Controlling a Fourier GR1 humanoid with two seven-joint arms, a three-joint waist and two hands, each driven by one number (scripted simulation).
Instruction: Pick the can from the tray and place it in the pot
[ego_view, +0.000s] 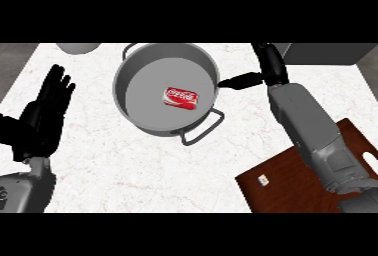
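Note:
A red can lies on its side on the floor of the grey pot, which stands at the counter's back middle. My right hand hovers just off the pot's right rim, open, with its fingers pointing toward the pot and nothing in them. Its forearm runs down across the brown tray at the lower right. My left hand rests open at the left edge, fingers up, well away from the pot.
A small pale label or tag lies on the tray near its left corner. A grey rounded object sits at the back left and a grey block at the back right. White marble counter spreads in front of the pot.

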